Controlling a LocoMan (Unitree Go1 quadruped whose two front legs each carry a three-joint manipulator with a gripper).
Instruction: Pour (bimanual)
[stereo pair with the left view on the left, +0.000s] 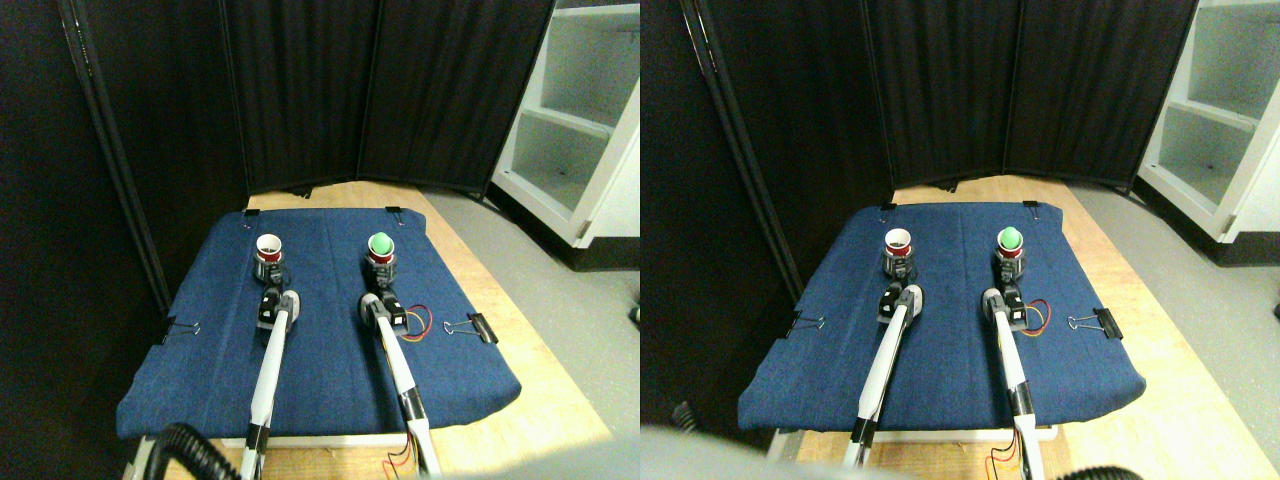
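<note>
Two small red cups with white insides stand upright at the far part of the blue cloth (330, 370). The left cup (269, 247) looks empty. The right cup (380, 246) has a green ball in its mouth. My left gripper (270, 272) is right at the base of the left cup, and its dark body hides the cup's bottom. My right gripper (381, 272) sits the same way at the base of the right cup. Both pale manipulators reach up from the bottom edge, roughly parallel.
The cloth is clipped to a wooden board (540, 400) by black binder clips, one at the right edge (478, 326) and one at the left (180, 330). Loose red and yellow wires (418, 326) lie beside my right manipulator. Black curtains (300, 90) stand behind, and a white shelf unit (580, 110) at right.
</note>
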